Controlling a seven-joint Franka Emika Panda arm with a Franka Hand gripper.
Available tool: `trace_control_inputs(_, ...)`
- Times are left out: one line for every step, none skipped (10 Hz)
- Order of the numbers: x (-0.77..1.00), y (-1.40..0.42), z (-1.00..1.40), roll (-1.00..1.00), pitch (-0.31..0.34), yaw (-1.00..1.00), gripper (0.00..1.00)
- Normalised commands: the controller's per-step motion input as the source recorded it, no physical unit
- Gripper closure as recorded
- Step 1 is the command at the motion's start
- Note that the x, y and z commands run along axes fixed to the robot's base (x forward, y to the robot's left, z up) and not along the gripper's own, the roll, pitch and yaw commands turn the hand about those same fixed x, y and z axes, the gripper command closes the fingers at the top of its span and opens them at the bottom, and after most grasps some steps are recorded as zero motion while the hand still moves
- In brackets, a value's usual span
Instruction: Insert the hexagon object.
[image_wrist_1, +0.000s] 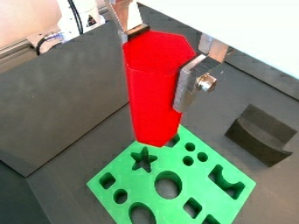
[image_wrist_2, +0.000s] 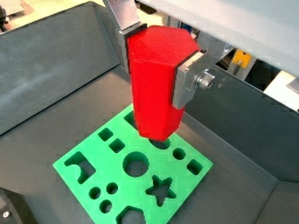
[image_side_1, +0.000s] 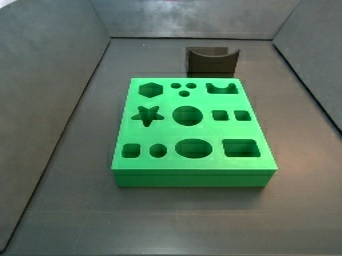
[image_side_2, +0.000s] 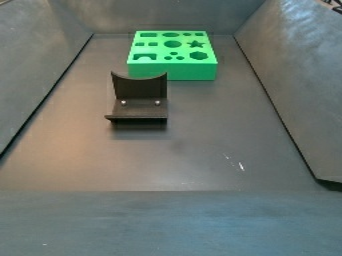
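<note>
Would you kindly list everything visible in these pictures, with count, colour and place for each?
hexagon object: one, bright red, upright between the claw's fingers above the green block, in both wrist views; absent from both side views.
green block: one, bright green, on the dark floor, its top cut with shaped holes including a star.
holder: one, dark grey, curved, on the floor apart from the green block.
bin walls: dark grey, around the floor.
claw: one, silver fingers, shut on the hexagon object, over the green block; seen only in the wrist views.
</note>
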Motion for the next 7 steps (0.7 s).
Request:
trace_control_inputs(-0.52,0.16,-0.49,0.0,-0.074,0.0,1.0)
trace_control_inputs(-0.71,0.14,-1.0,0.0,-0.099,0.21,1.0)
trace_control_inputs(-0.93,0.18,-1.0,0.0,-0.059,0.19,1.0)
trace_control_inputs(-0.77,0.23,-1.0,0.01,-0.1,0.18,1.0)
trace_control_inputs(-0.02,0.59,-1.0,-0.02,-0.037,0.06,1.0)
trace_control_inputs(0.11,0.56,-1.0,0.0,0.0,0.11,1.0)
trace_control_inputs(0.02,0.48,-0.86,0.0,-0.019,0.11,1.0)
